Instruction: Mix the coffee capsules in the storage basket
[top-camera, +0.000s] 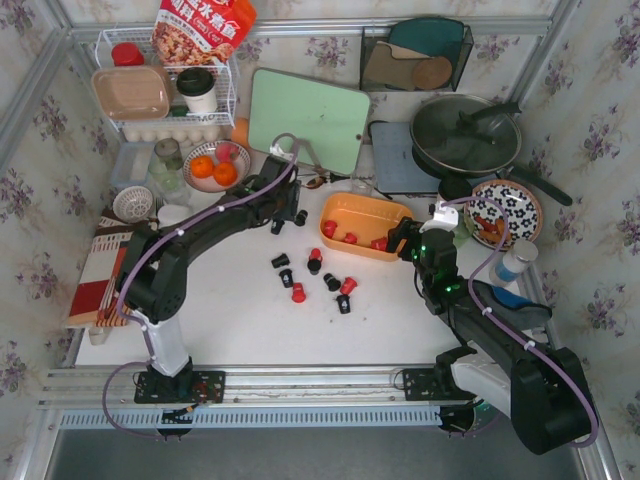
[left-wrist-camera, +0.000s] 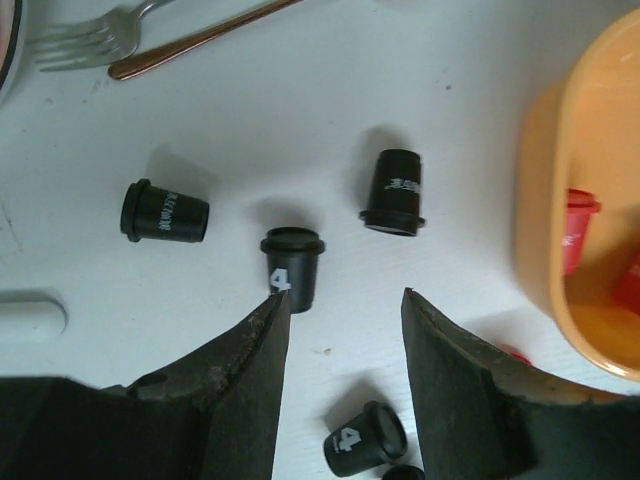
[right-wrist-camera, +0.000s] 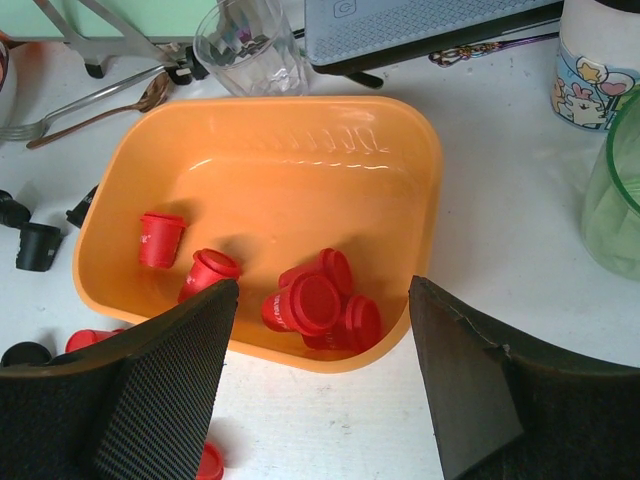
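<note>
The orange storage basket (top-camera: 390, 212) (right-wrist-camera: 260, 150) lies right of centre and holds several red coffee capsules (right-wrist-camera: 312, 300). More red and black capsules (top-camera: 332, 282) lie loose on the white table in front of it. My left gripper (top-camera: 287, 212) (left-wrist-camera: 345, 300) hovers open over black capsules left of the basket. One upright black capsule (left-wrist-camera: 293, 265) sits just past its left fingertip, and nothing is between the jaws. My right gripper (top-camera: 405, 238) (right-wrist-camera: 320, 288) hangs open over the basket's near edge, empty.
A fork and spoon (left-wrist-camera: 190, 38) lie beyond the black capsules. A glass (right-wrist-camera: 250, 40), a mug (right-wrist-camera: 600, 50) and a green cup (right-wrist-camera: 615, 200) stand near the basket. A green cutting board (top-camera: 308, 120), a pan (top-camera: 465, 135) and a fruit plate (top-camera: 215, 165) fill the back.
</note>
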